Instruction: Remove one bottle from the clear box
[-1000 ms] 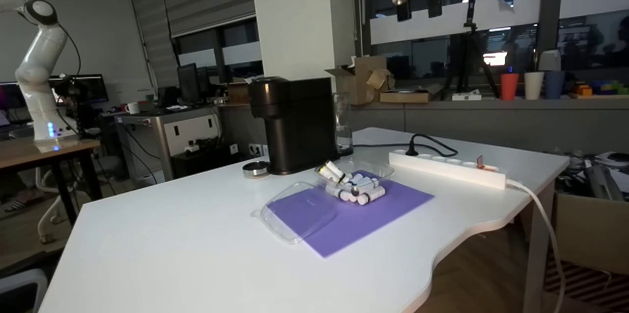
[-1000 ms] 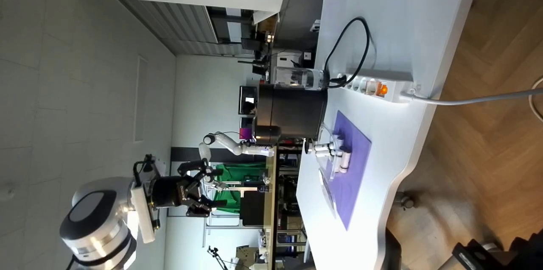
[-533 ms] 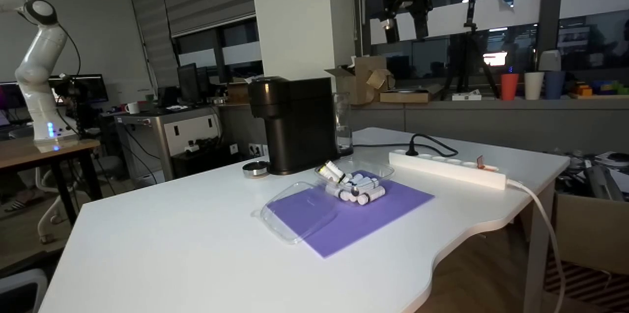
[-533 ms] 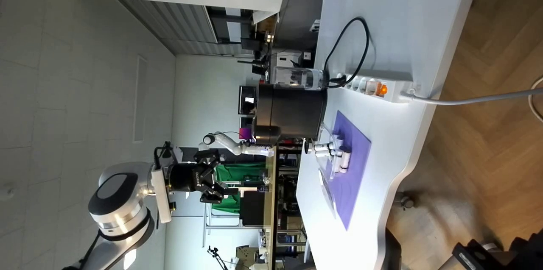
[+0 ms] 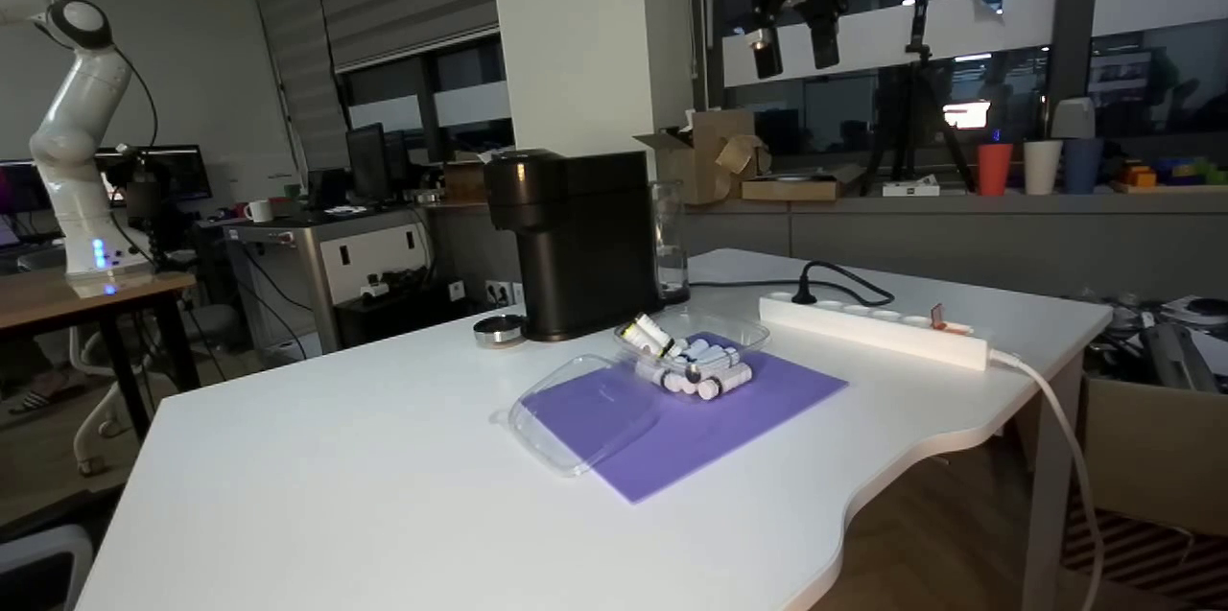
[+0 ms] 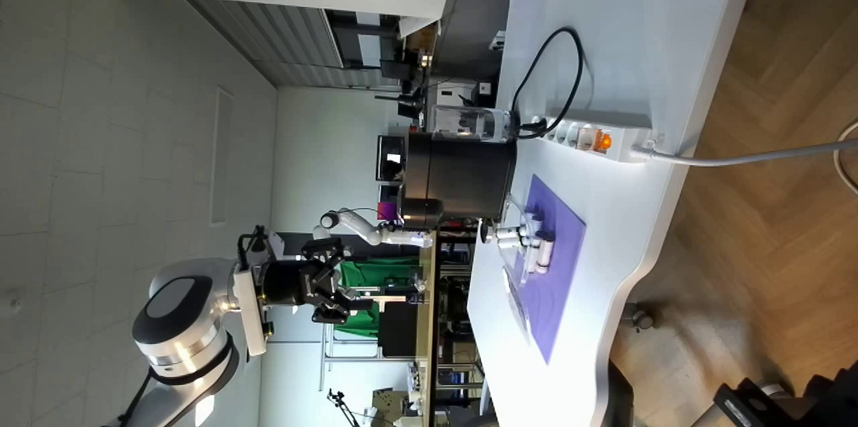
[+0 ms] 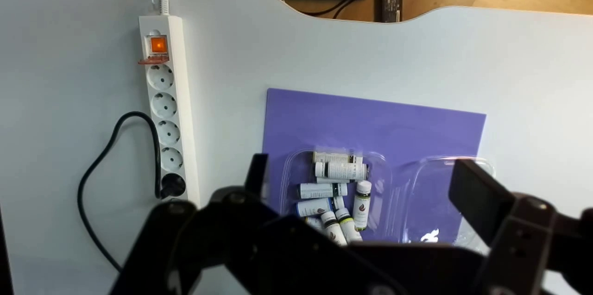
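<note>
While the white table (image 5: 365, 458) is stretching well below the gripper (image 5: 796, 61), the black appliance (image 5: 595, 246) is standing on it. Beneath the gripper the purple sheet (image 7: 333, 121) is lying, and the power strip (image 7: 178, 116) is lying past the finger (image 7: 256, 177) at the wrist view's left. Its fingers spread wide, the gripper is holding nothing. Below, the clear box (image 7: 382, 181) is showing between them in that view, the lid (image 7: 428, 193) is lying just beside it, partly behind the other finger, and bottles (image 7: 319, 190) are lying inside the box
</note>
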`<act>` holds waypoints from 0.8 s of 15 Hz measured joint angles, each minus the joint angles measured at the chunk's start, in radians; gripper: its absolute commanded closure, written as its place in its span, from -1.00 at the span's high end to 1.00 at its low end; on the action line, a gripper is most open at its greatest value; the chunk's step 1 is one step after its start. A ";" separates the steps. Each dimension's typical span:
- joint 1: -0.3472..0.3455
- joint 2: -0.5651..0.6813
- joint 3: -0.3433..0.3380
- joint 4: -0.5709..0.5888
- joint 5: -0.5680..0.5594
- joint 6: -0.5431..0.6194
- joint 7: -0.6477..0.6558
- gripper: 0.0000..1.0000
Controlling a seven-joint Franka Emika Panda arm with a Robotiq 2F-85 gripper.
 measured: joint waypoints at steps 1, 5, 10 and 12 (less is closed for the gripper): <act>0.000 0.000 0.000 0.000 0.000 0.000 0.000 1.00; -0.003 0.021 -0.003 0.013 0.001 0.040 -0.006 1.00; -0.023 0.207 -0.014 0.183 0.012 0.150 -0.124 1.00; -0.029 0.323 -0.010 0.288 0.029 0.166 -0.176 1.00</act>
